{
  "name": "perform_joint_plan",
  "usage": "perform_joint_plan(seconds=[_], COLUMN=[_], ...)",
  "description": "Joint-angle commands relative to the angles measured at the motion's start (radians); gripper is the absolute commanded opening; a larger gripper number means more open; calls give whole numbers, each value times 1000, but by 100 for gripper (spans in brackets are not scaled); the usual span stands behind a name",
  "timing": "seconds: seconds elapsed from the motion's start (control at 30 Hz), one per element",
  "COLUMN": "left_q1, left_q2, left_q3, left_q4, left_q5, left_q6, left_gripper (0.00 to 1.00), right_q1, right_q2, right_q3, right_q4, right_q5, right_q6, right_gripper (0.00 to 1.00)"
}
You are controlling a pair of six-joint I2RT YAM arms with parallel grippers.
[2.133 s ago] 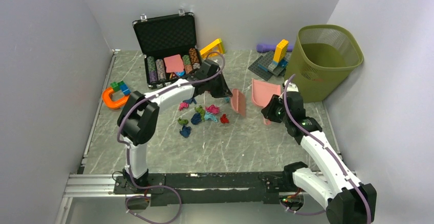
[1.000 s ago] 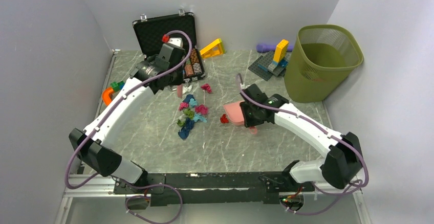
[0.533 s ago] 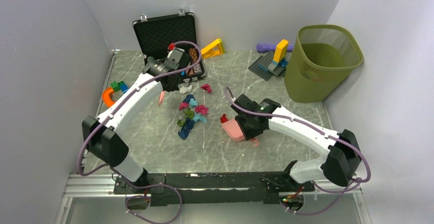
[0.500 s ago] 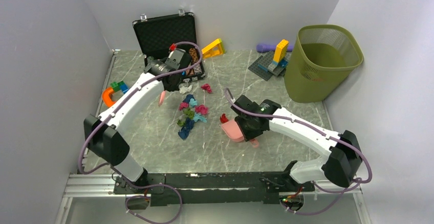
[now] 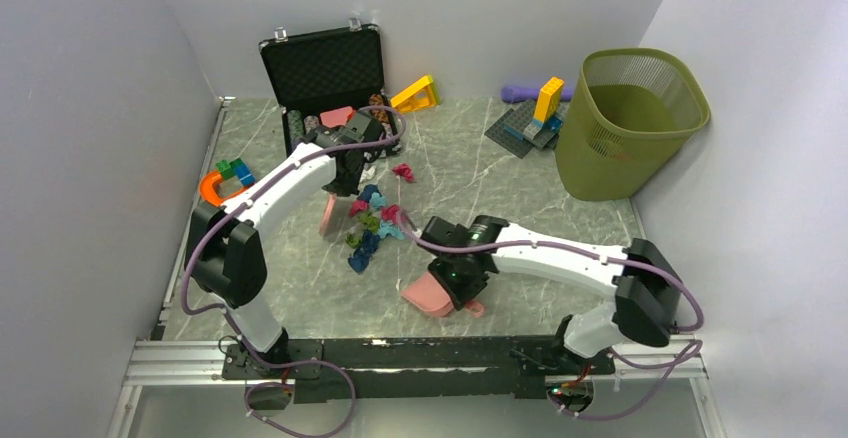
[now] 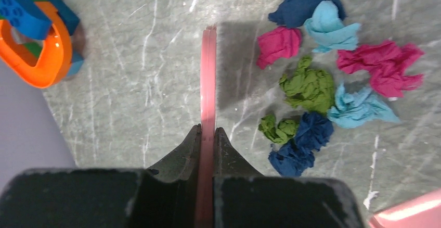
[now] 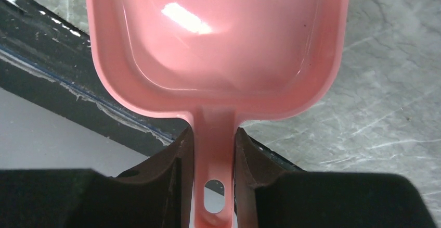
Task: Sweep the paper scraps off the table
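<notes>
The left gripper [image 5: 338, 190], seen from above, is closed on a thin pink scraper [image 5: 328, 221] held upright just left of the paper scraps [image 5: 372, 226]. These lie bunched at the middle of the table [image 5: 520, 198], with a magenta wad and a white one apart nearer the black case [image 5: 322, 68]. The right gripper [image 5: 455, 286] holds a pink dustpan [image 5: 425, 296] low in the frame, below and right of the scraps and clear of them.

In the left wrist view both fingers pinch the scraper edge-on; the scraps fill the right half and an orange toy [image 6: 44, 56] sits at the upper left.

In the right wrist view the fingers clamp the dustpan's handle. Its pan fills the upper frame, overlapping a black rail [image 7: 57, 108] at left.
</notes>
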Motion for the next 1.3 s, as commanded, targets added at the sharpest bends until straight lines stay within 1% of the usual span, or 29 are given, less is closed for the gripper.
perform_joint_plan(seconds=[0.0,0.2,0.53,0.7,0.83,0.97,1.1,1.27], left_q1=[9,9,8,8,8,9,17,26], left_q2=[-47,-28,-34,-43,-88,-138,-184,-219], left_q3=[8,5,-27,-34,-56,-48,-42,-26], left_q4=[64,85,182,192,171,121,126,104], left_q5=[109,231,529,657,693,635,679,619], left_q6=[20,21,25,33,37,40,56,49], left_gripper=[0,0,0,0,0,0,0,0], right_q1=[26,13,-112,-124,-121,-108,-64,-46], right_q2=[88,203,404,467,429,354,255,141], right_q3=[53,125,273,296,221,123,14,-107], right_q4=[36,128,223,272,393,496,611,717], right_q5=[55,68,38,110,134,174,215,178], right_q6=[36,-10,-130,-168,-183,-208,-252,-236], right_gripper=[0,0,0,0,0,0,0,0])
